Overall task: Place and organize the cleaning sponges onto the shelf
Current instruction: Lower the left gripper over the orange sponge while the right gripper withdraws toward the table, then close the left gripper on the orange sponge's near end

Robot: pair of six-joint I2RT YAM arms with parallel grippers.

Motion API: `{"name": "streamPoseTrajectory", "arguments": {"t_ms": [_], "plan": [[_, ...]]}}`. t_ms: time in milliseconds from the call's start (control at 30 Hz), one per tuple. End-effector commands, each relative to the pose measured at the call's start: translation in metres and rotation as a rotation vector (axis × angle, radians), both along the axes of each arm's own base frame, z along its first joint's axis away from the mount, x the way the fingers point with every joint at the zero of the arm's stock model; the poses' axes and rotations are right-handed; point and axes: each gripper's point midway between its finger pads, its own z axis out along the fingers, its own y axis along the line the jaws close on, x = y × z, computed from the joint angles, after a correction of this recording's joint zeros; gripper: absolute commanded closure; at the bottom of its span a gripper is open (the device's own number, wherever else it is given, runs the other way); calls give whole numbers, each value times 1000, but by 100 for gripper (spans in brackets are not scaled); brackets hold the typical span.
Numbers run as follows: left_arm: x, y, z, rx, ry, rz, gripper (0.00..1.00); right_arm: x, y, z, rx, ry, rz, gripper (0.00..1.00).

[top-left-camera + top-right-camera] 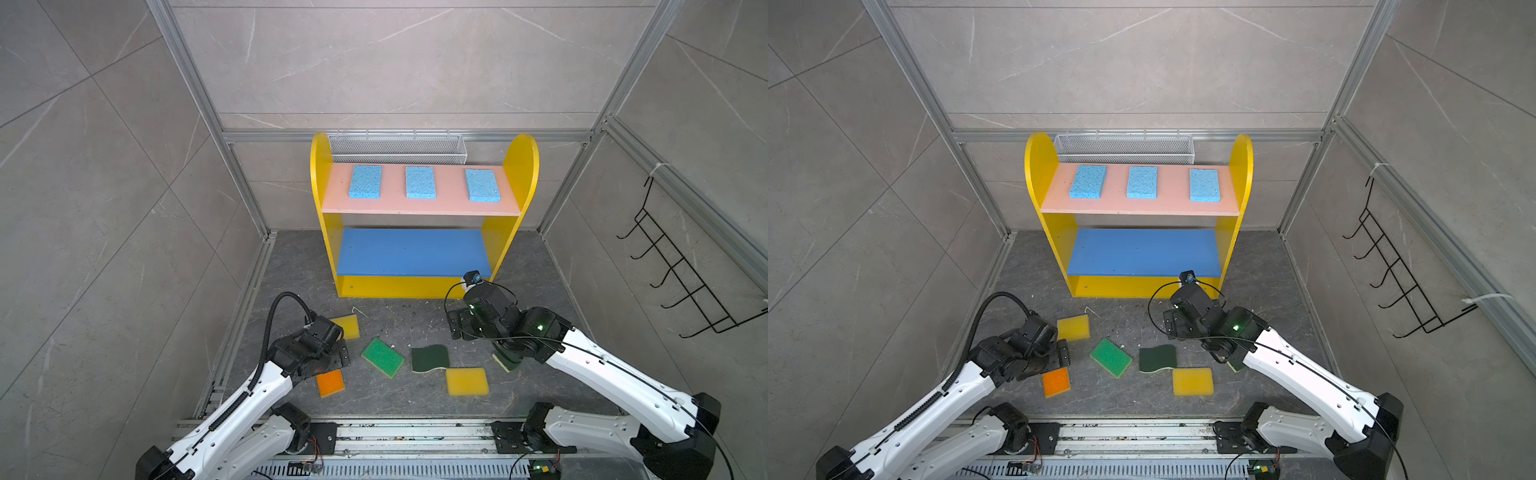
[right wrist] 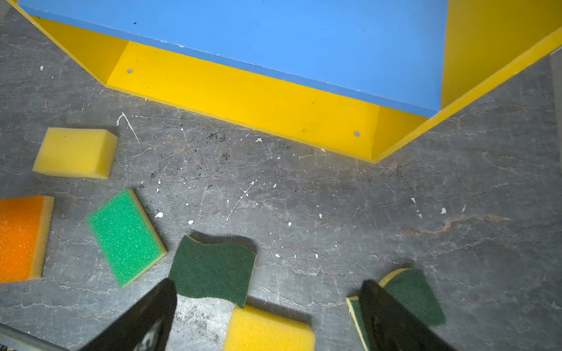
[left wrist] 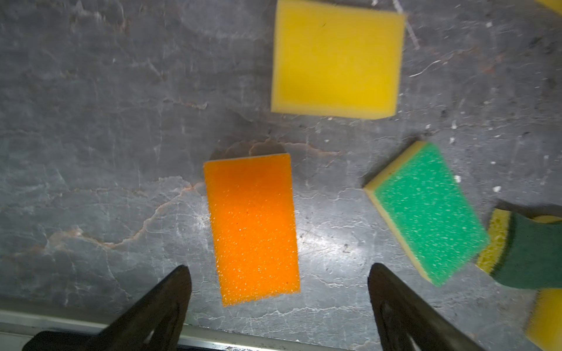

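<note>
**A:** Where are the sponges?

**B:** Three are on the shelf (image 1: 527,166). The left blue sponge (image 1: 365,181), the middle blue sponge (image 1: 420,182) and the right blue sponge (image 1: 482,185) lie flat in a row on the pink top board (image 1: 451,201), apart from one another.

**A:** And the others?

**B:** Six lie on the grey floor (image 1: 407,320) in front of the shelf. The far yellow sponge (image 1: 347,326) sits just beside the left arm's wrist. The green sponge (image 1: 382,357) lies at a slant near the middle, with the wavy scourer (image 1: 430,359) beside it. The near yellow sponge (image 1: 466,381) touches that scourer's front corner. The second scourer (image 2: 416,294) is mostly hidden under the right arm in both top views.

**A:** What about the orange sponge (image 3: 252,228)?

**B:** It lies under the left gripper (image 3: 279,267). In the left wrist view the jaws stand wide apart, one on each side of the sponge's near end, and they grip nothing. They do not touch it.

**A:** And the right gripper (image 2: 268,282)?

**B:** It is spread wide too, and empty. It hangs over the floor between the two scourers, near the shelf's right front corner.
</note>
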Motion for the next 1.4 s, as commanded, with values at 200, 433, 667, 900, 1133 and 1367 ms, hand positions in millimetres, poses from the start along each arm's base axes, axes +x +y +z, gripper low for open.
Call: {"name": "streamPoseTrajectory", "arguments": {"t_ms": [200, 433, 667, 900, 1133, 1367], "plan": [[-15, -2, -18, -31, 77, 74, 4, 12, 10, -18, 97, -7, -15, 1], [-19, -4, -38, -19, 100, 97, 3, 28, -17, -29, 133, 35, -110, 0], [-27, -5, -55, 20, 142, 102, 1, 34, -31, -35, 137, 49, -156, 0], [-27, -11, -67, 39, 145, 95, 1, 38, -44, -44, 158, 70, -211, 1], [-28, -13, -78, 40, 154, 104, 2, 40, -50, -47, 177, 86, -238, 0], [-30, -15, -89, 45, 176, 118, 3, 39, -56, -54, 188, 109, -258, 1]]}}
